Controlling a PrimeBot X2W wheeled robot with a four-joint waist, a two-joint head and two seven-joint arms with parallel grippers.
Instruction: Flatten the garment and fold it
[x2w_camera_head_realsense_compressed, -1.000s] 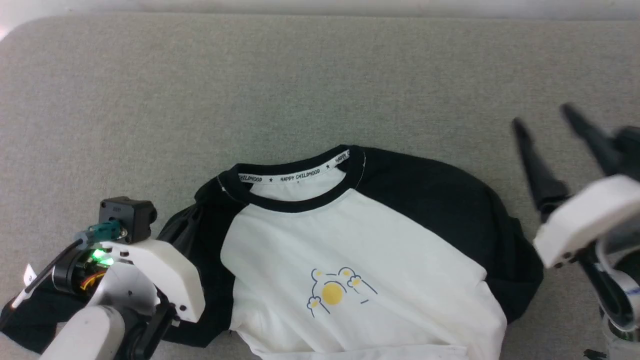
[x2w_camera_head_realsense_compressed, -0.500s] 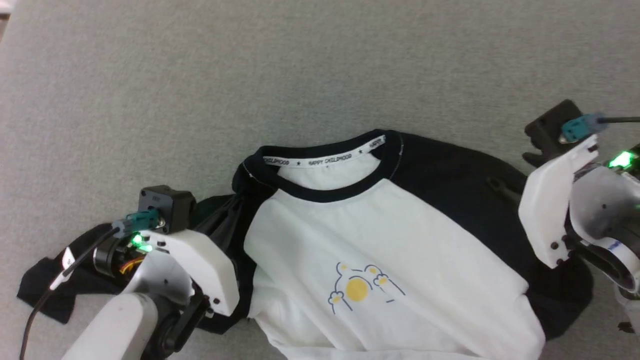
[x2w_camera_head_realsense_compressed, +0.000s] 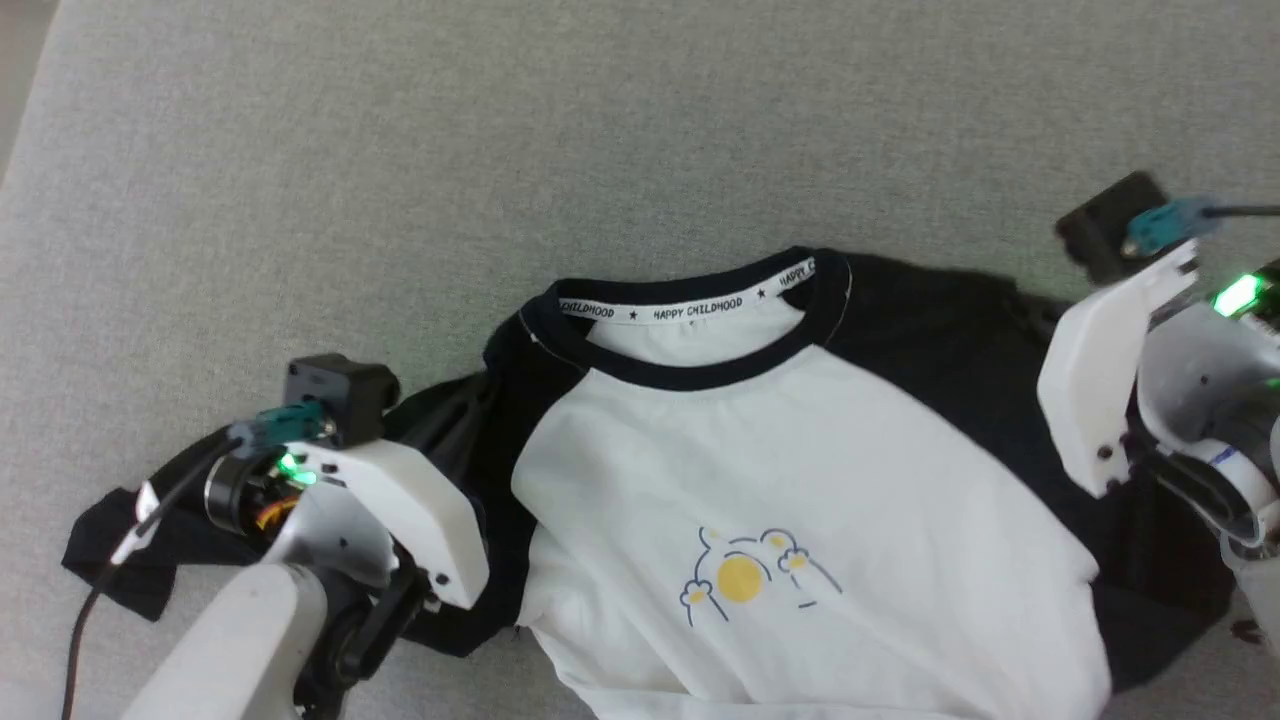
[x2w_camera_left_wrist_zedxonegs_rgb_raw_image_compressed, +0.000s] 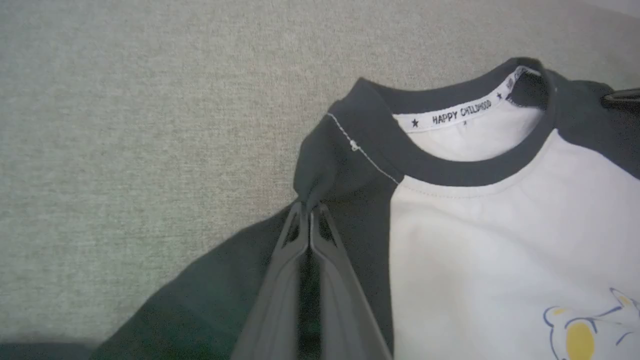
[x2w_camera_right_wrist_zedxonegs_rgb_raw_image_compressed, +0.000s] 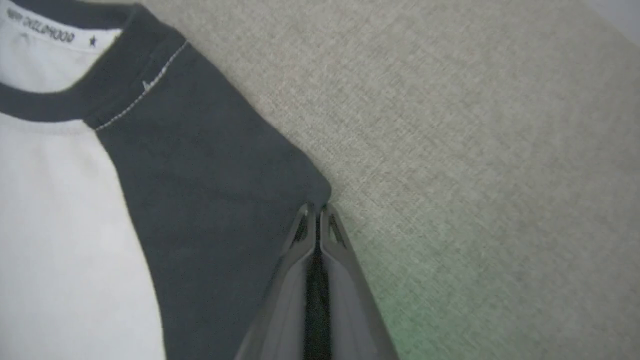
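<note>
Left fingers (x2w_camera_left_wrist_zedxonegs_rgb_raw_image_compressed: 280, 270) and right fingers (x2w_camera_right_wrist_zedxonegs_rgb_raw_image_compressed: 342, 270) pinched on black shoulders of the garment (x2w_camera_head_realsense_compressed: 800, 470), grey surface (x2w_camera_head_realsense_compressed: 400, 150) around.

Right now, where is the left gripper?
In the left wrist view, the left gripper is shut on the black shoulder of the garment, beside the left end of the collar.

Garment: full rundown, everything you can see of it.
The garment is a soft raglan tee with a white front, black sleeves and neckband, inner tape reading HAPPY CHILDHOOD, and a small yellow-and-blue print. It lies front up on the grey fabric surface, with the sleeve on the robot's left rumpled. The left gripper and right gripper are each shut, pinching a black shoulder.
</note>
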